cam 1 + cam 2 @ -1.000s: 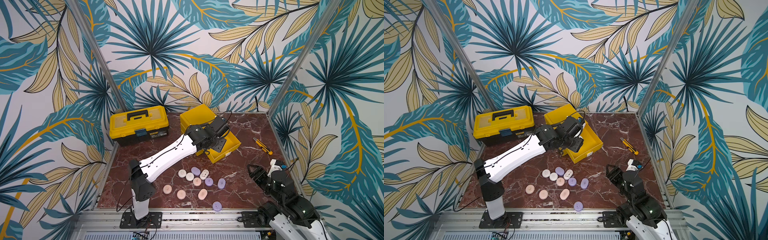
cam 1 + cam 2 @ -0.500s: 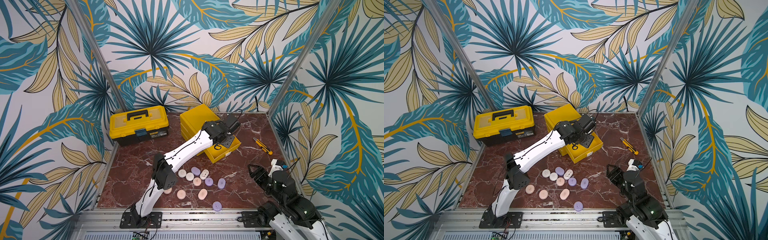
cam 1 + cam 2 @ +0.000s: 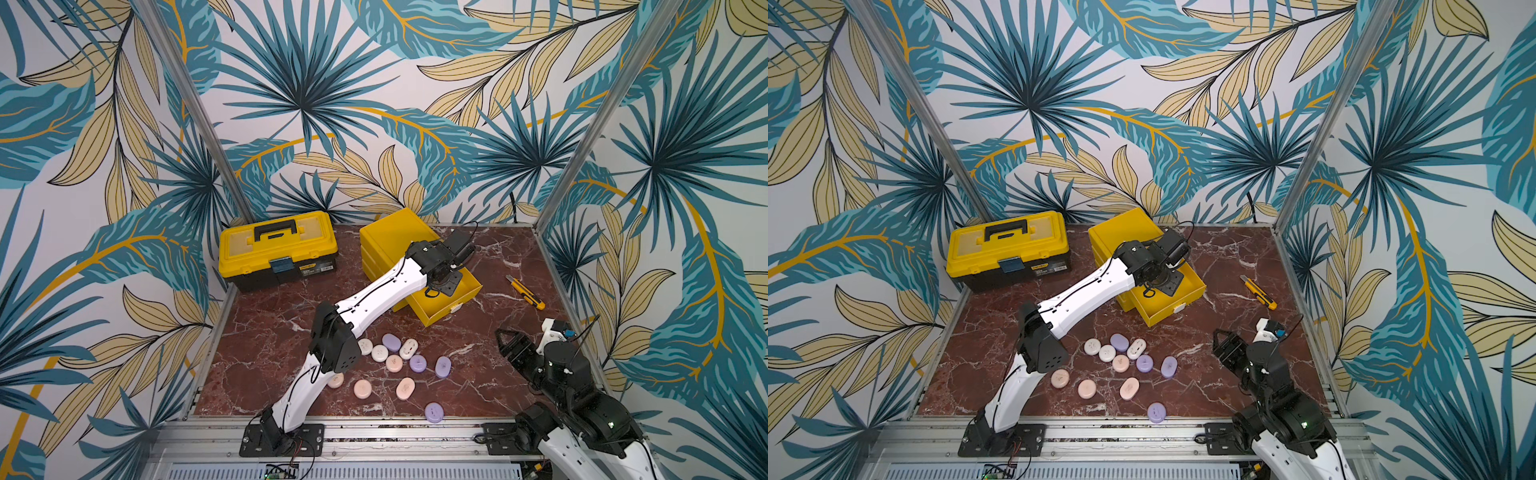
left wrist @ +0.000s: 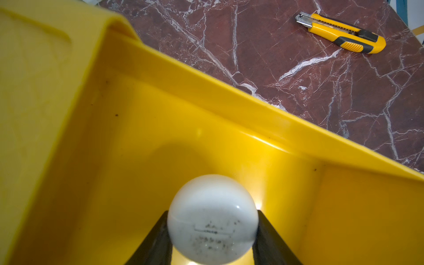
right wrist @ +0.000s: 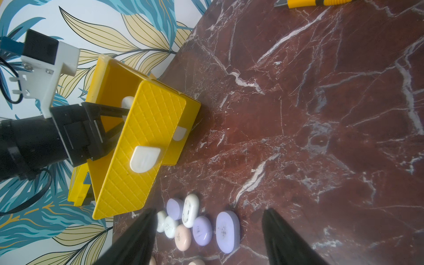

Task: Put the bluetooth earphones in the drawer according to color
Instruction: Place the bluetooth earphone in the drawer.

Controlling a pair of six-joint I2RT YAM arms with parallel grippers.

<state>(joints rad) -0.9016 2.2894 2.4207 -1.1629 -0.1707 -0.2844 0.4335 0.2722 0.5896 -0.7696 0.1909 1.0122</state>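
Note:
Several bluetooth earphones lie grouped on the marble: white ones (image 3: 379, 353), lilac ones (image 3: 417, 363) and pink ones (image 3: 362, 389); one lilac case (image 3: 434, 412) sits apart near the front edge. The yellow chest (image 3: 386, 237) has one drawer (image 3: 440, 313) pulled out. My left gripper (image 4: 212, 213) reaches down inside that drawer, shut on a white earphone case (image 4: 212, 220), which hangs just above the drawer floor. My right gripper (image 5: 209, 210) is open and holds nothing, well above the table to the right of the group.
A yellow toolbox with a black handle (image 3: 276, 249) stands at the back left. A yellow-black utility knife (image 3: 525, 293) lies at the right, beyond the drawer. In the right wrist view a second drawer front with a white tab (image 5: 179, 134) stands slightly out below the open one.
My left arm has stretched forward and its wrist has moved a little to the right over the open drawer, still carrying the white case. The right gripper has barely moved.

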